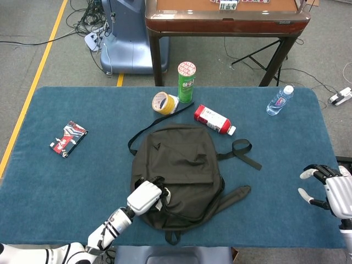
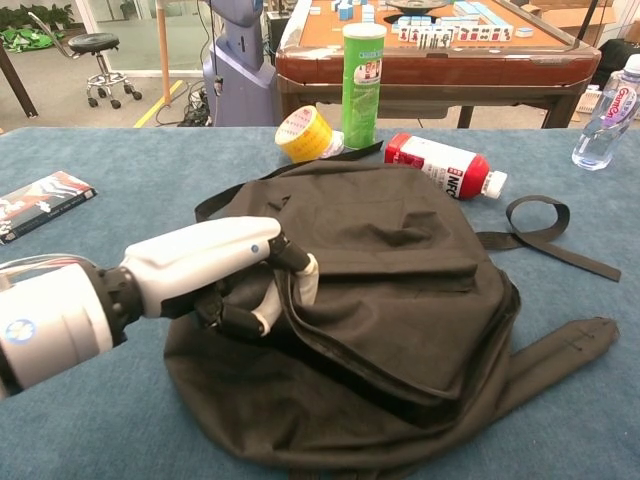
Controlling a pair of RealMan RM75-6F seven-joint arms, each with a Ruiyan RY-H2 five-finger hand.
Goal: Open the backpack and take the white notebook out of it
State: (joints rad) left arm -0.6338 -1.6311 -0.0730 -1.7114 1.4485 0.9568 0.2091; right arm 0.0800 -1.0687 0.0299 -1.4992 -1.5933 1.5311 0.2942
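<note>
Left hand [image 2: 235, 280] lifting the black backpack's [image 1: 176, 173] upper flap at lower centre.
Its fingers curl round the zipper edge to widen the mouth; right hand [image 1: 330, 190] idles empty, fingers apart, lower right.

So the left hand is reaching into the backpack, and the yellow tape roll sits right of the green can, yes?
Not quite. The tape roll sits left of the green can, not right; the head view shows it, and the chest view agrees. The rest holds: the left hand has its fingers at the backpack's opening.
</note>
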